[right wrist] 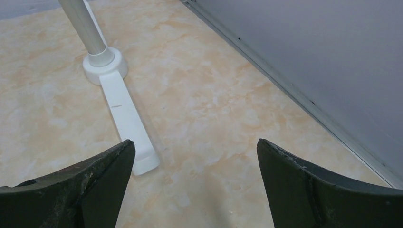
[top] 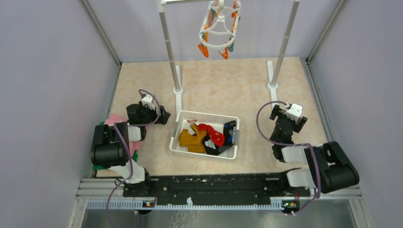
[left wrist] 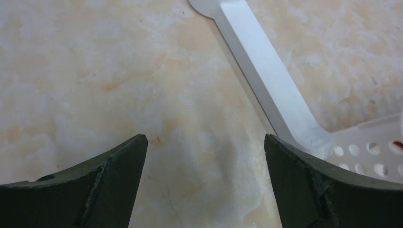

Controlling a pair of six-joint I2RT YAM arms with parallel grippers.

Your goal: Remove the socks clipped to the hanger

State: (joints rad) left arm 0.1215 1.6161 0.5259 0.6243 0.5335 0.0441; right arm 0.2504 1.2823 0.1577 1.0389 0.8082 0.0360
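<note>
1 basket: socks heaped inside, mustard, red, black; exact count unclear. 1 hanger on rail. left gripper, right gripper: fingers spread, empty.

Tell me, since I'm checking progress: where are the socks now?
In the top view the socks lie in the basket at mid-table, between the left arm and right arm, nearer them than the hanger.

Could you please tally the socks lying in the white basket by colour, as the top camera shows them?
Mustard-orange socks: 1
Red socks: 2, overlapping, hard to separate
Black socks with white markings: 1
Total: 4, all in the basket
</note>
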